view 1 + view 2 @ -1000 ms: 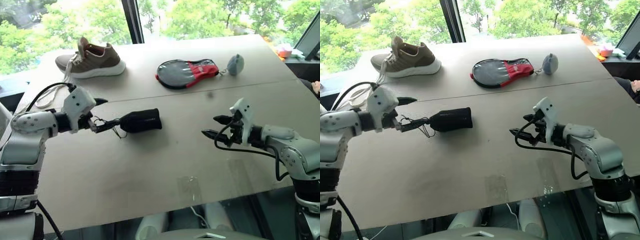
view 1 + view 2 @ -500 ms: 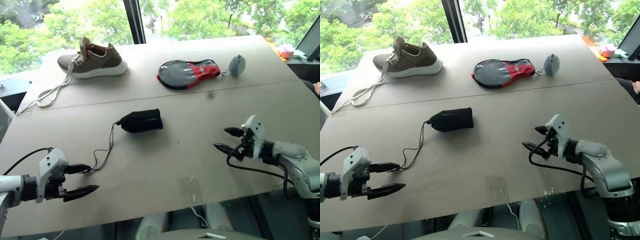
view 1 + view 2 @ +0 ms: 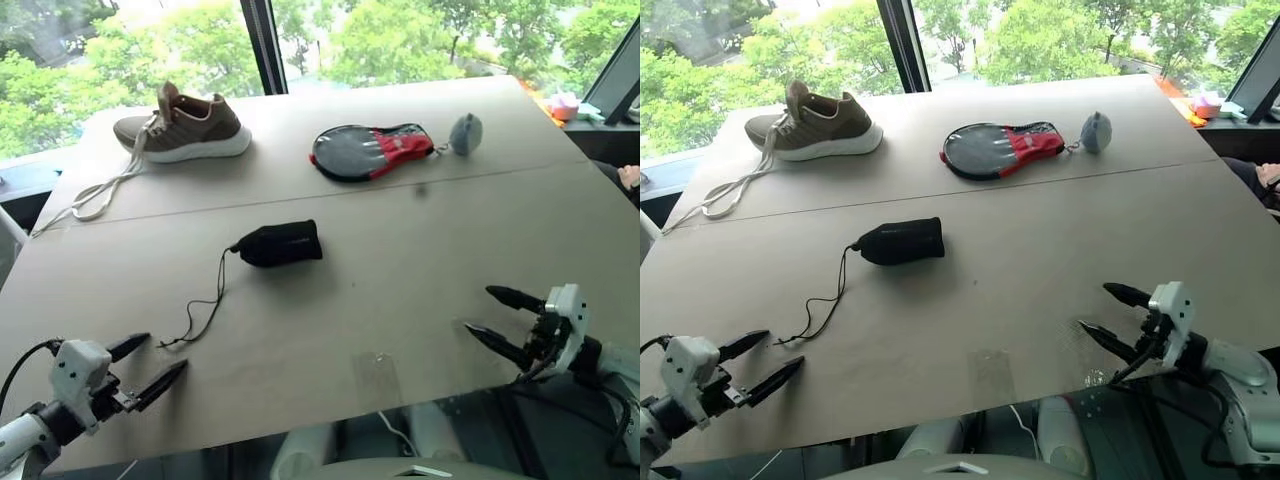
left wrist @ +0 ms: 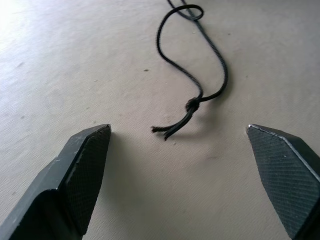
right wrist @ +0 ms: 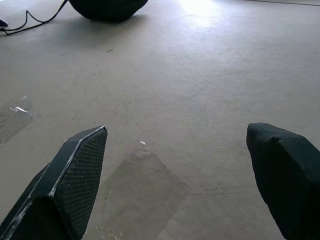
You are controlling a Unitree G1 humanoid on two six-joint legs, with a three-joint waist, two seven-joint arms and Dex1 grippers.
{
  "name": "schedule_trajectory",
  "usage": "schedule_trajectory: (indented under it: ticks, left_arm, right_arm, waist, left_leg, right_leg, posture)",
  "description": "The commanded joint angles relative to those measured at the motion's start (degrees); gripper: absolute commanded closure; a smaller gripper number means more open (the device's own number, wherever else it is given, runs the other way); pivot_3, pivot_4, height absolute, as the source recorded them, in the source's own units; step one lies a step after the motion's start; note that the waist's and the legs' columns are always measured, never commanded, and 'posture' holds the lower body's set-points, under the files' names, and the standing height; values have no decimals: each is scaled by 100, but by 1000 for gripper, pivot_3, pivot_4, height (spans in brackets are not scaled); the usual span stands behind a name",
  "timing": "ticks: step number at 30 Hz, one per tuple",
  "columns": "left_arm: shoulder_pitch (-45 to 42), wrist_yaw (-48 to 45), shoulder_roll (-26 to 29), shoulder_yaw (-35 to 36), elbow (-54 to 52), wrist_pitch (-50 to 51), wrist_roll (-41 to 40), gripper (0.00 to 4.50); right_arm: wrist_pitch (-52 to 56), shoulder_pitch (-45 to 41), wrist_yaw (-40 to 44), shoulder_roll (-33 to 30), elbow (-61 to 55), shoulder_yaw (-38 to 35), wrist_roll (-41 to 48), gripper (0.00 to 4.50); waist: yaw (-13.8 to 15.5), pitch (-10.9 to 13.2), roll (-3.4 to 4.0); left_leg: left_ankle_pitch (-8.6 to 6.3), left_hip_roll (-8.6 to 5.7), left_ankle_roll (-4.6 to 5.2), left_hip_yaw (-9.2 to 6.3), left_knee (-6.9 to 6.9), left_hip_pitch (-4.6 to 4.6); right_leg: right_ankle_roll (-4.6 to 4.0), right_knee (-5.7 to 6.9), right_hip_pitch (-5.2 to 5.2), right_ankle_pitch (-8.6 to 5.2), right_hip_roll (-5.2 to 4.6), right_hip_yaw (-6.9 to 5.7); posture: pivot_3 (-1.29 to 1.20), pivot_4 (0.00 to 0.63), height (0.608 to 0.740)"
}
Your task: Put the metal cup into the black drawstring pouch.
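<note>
The pouch (image 3: 279, 243) lies on its side near the middle of the table (image 3: 420, 260), bulging and rounded, with its gathered neck toward the robot's left and its cord (image 3: 207, 300) trailing from that neck toward the near left edge. The cup shows nowhere on the table; judging by the pouch's full, barrel-like form, it probably sits inside already, though the fabric hides the contents. The left gripper (image 3: 145, 367) hovers at the near left edge with its fingers spread wide and empty; in the left wrist view the knotted, frayed cord end (image 4: 176, 121) lies on the table between and just ahead of the fingers (image 4: 85, 159), touching neither. The right gripper (image 3: 503, 318) sits at the near right edge, likewise spread and holding nothing, well apart from the pouch. A shoe (image 3: 181, 122), a paddle case (image 3: 371, 148) and a grey ball (image 3: 465, 132) lie along the far side, clear of the work. Handling judgement: the pouch is soft, limp cloth that folds under a pinch, so grip it at the neck or across the stiffened body. The cord is thin and slack and will draw the mouth shut when pulled. A steel cup is rigid, light and smooth, likely to slip from bare pads; grip it across the rim or mid-wall
</note>
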Motion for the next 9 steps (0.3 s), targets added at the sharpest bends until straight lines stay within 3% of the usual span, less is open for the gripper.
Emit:
schedule_trajectory:
  ticks: [1,9]
  left_arm:
    - [168,37,-58,197,323,-549,49,25]
    - [481,-332,-145,86,453,-1182,-132,25]
  right_arm:
    - [-608,-61,346,42,330,-102,-49,0]
    - [-1197,-214,891,-37,853,-92,-59,0]
  waist:
    - [0,0,2]
    - [-4,-2,6]
  left_leg:
    - [0,0,0,0,0,2]
    - [-3,1,5,16,0,4]
  right_leg:
    - [0,0,1,0,0,0]
    - [0,-2,1,0,-2,11]
  posture:
    - [0,150,740]
    - [0,150,740]
